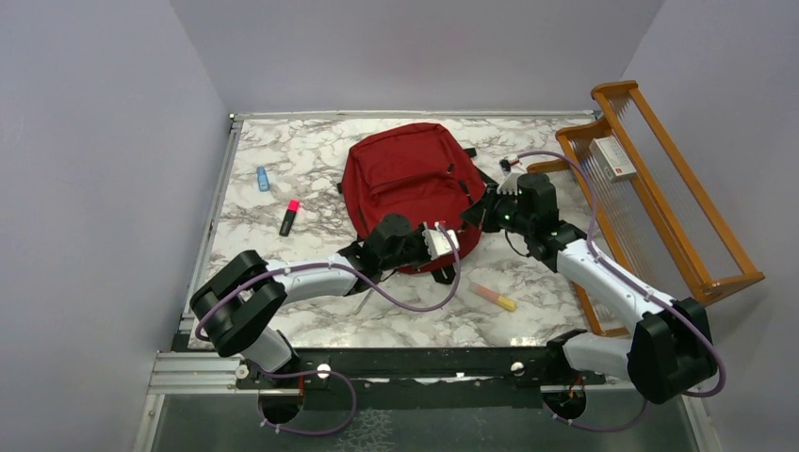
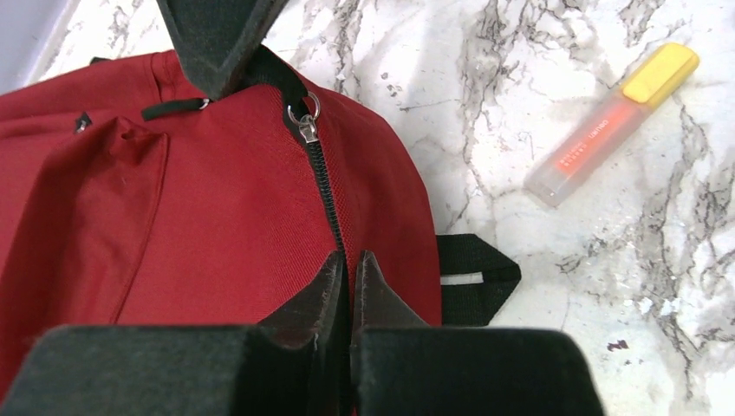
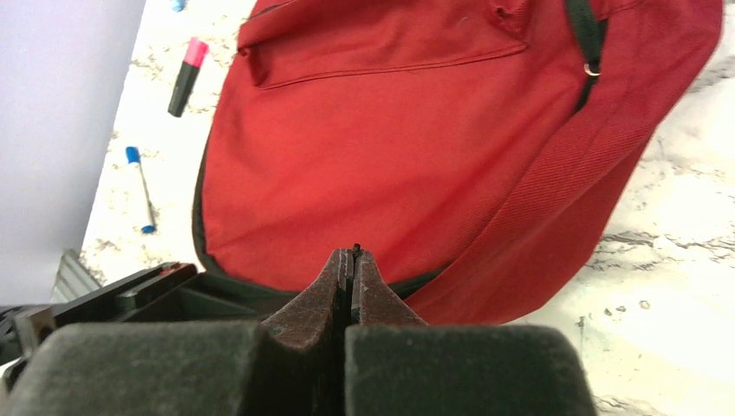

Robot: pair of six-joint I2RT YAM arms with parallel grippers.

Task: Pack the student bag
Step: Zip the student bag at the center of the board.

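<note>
The student bag (image 1: 410, 184), a red backpack with black zippers, lies flat in the middle of the marble table. My left gripper (image 2: 349, 264) is shut, pinching the bag's black zipper line (image 2: 325, 186) just below the metal slider (image 2: 305, 121); from above, the left gripper (image 1: 456, 241) sits at the bag's near right corner. My right gripper (image 3: 354, 253) is shut with a thin black bit poking out between its tips. In the left wrist view one of its dark fingers (image 2: 217, 39) sits on a black tab beside the slider. From above, the right gripper (image 1: 476, 217) is at the bag's right edge.
An orange highlighter with a yellow cap (image 1: 495, 298) lies near the front, right of the bag. A pink-capped black marker (image 1: 289, 217) and a small blue item (image 1: 263, 178) lie left of the bag. An orange wooden rack (image 1: 674, 202) holding a white box (image 1: 617, 158) stands at the right edge.
</note>
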